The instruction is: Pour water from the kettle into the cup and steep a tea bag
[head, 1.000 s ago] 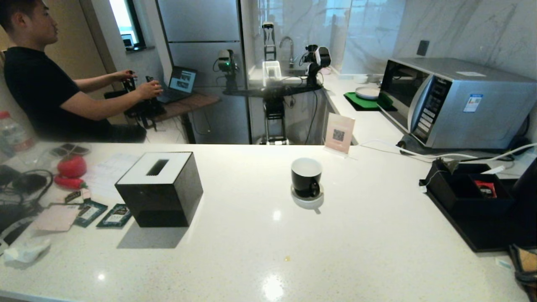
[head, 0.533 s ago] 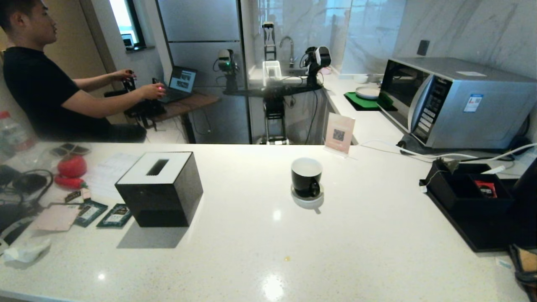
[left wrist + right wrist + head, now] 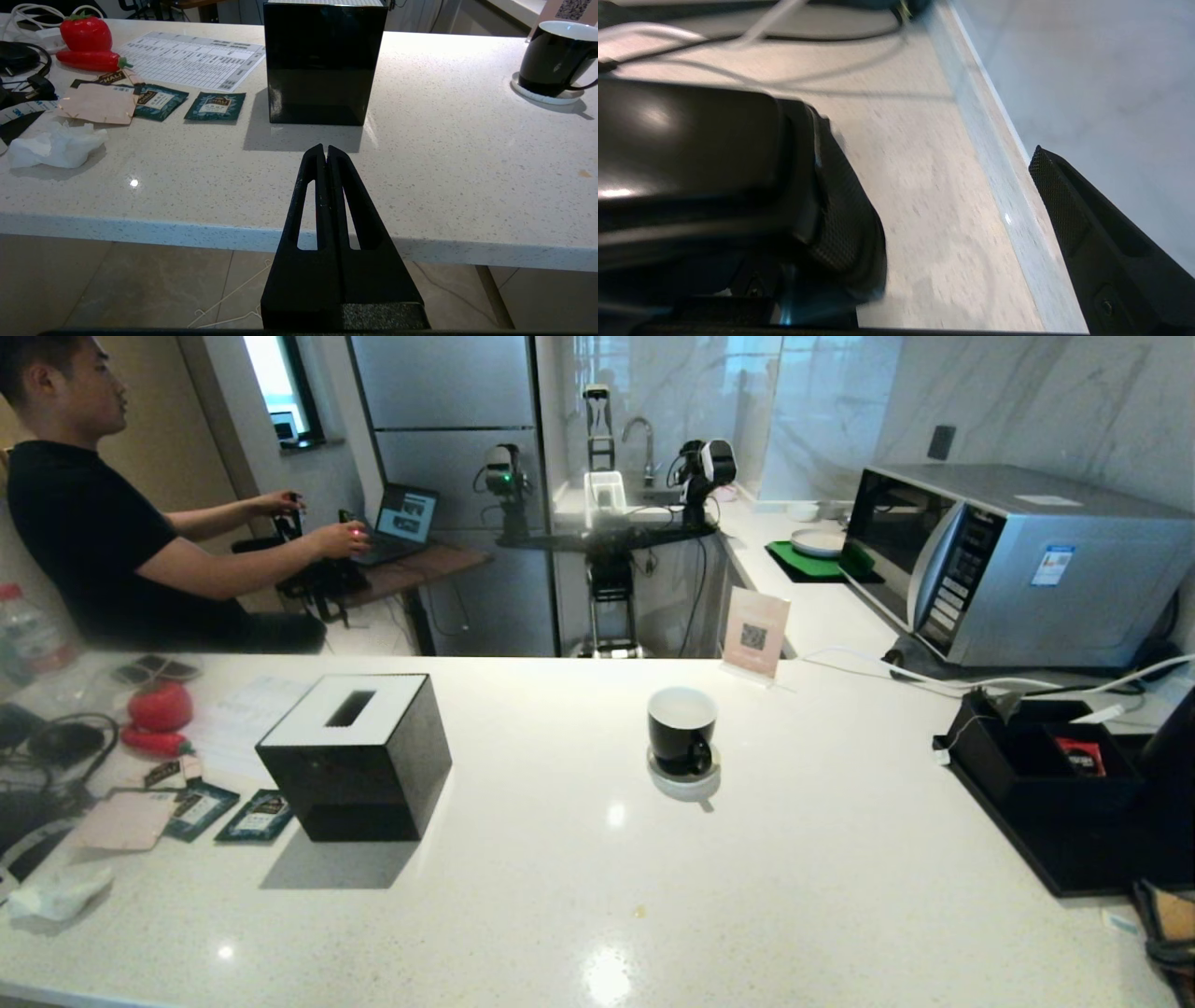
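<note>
The glossy black cup (image 3: 682,733) with its white inside stands on a small white saucer (image 3: 684,782) mid-counter; in the left wrist view the cup (image 3: 556,58) is far off to one side. Only a dark sliver of the kettle (image 3: 1178,747) shows at the right edge of the head view. In the right wrist view a black rounded body (image 3: 686,140), apparently the kettle, sits just outside one finger. My right gripper (image 3: 943,205) is open, with only bare counter between its fingers. My left gripper (image 3: 325,149) is shut on nothing, well above the counter's front edge.
A black cube tissue box (image 3: 355,756) stands left of centre. Tea bag packets (image 3: 257,814), papers and cables lie at the far left. A black tray (image 3: 1055,859) with a box is on the right, and a microwave (image 3: 1018,565) behind it. A person sits at back left.
Nothing on the counter has moved. Only the person's hand at the back left has shifted slightly.
</note>
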Controlling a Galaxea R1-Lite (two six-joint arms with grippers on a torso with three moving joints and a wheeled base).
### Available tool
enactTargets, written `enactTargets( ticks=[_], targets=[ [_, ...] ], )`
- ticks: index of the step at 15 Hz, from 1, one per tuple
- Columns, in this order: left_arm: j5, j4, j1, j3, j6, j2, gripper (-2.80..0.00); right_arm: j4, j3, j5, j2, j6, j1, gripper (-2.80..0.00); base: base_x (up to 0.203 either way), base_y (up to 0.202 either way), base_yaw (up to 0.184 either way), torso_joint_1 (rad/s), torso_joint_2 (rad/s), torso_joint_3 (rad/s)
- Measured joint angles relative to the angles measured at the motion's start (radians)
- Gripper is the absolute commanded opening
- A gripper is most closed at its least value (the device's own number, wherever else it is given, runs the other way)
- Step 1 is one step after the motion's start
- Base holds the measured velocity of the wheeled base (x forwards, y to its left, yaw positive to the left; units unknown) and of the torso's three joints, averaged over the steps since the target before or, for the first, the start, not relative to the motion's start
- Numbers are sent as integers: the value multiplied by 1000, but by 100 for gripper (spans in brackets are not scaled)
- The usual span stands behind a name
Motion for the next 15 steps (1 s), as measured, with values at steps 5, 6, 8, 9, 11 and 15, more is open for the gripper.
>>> enactTargets(
  ticks=[5, 6, 8, 9, 11, 15],
  targets=[
    [0, 0, 0, 0, 0, 0, -280, -32, -7, 34, 28, 39, 14, 0, 0, 0, 0, 0, 0, 0],
    [0, 0, 0, 0, 0, 0, -280, -40, -8, 34, 30, 48, 16, 0, 0, 0, 0, 0, 0, 0],
    [0, 0, 0, 0, -1, 0, -280, -60, -8, 36, 33, 71, 16, 0, 0, 0, 0, 0, 0, 0],
    [0, 0, 0, 0, 0, 0, -280, -77, -8, 36, 32, 83, 17, 0, 0, 0, 0, 0, 0, 0],
    [0, 0, 0, 0, 0, 0, -280, -93, -8, 36, 29, 98, 17, 0, 0, 0, 0, 0, 0, 0],
    [0, 0, 0, 0, 0, 0, -280, -116, -9, 37, 27, 116, 18, -280, 0, 0, 0, 0, 0, 0]
  ],
)
